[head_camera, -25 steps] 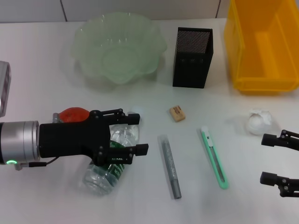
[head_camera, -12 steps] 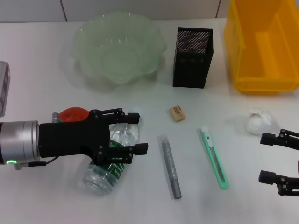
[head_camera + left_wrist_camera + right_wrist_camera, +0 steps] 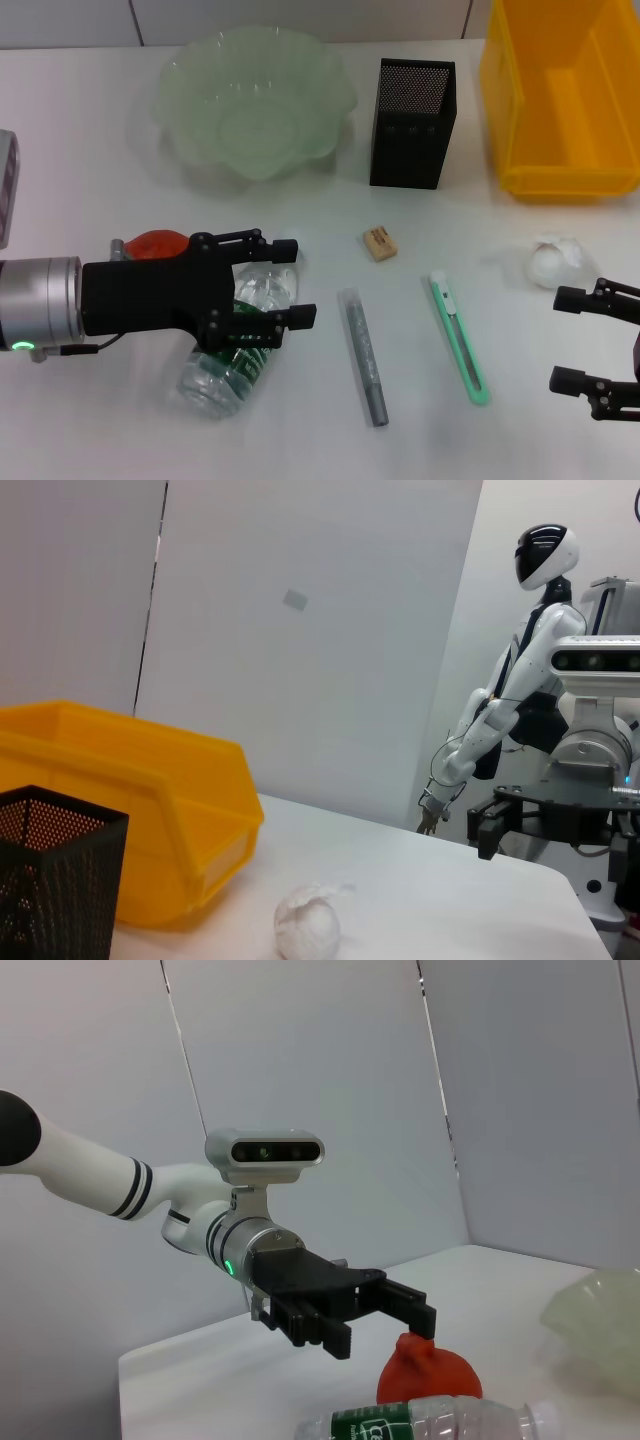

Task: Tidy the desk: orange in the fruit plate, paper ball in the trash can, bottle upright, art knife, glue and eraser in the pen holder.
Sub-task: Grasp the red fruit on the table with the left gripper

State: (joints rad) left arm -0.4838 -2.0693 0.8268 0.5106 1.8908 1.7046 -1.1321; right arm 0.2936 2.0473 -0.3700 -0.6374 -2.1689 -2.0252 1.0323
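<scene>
On the white bench (image 3: 120,420), the left gripper (image 3: 290,283) hangs over the bottle (image 3: 235,345), which lies on its side with its cap end toward the far side. Its fingers (image 3: 268,246) are spread wide, one on each side of the bottle's upper body, and grip nothing. From the head view alone it is hard to say whether they touch the plastic; the right wrist view shows the gripper raised clear above the bottle.

The orange (image 3: 156,244) sits just behind the left gripper, partly hidden by it in the head view. The right wrist view shows most of it, an orange-red lump behind the bottle's middle.

The right gripper (image 3: 570,340) is at the near right edge, fingers open and empty, near the paper ball (image 3: 553,260). The left wrist view shows the paper ball resting on the bench in front of the yellow bin (image 3: 560,100), apart from it.

The eraser (image 3: 379,243), glue stick (image 3: 362,356) and green art knife (image 3: 459,336) lie loose mid-bench, none touching another. These three appear only in the head view. The black mesh pen holder (image 3: 412,122) stands upright between the pale green fruit plate (image 3: 255,100) and the bin.
</scene>
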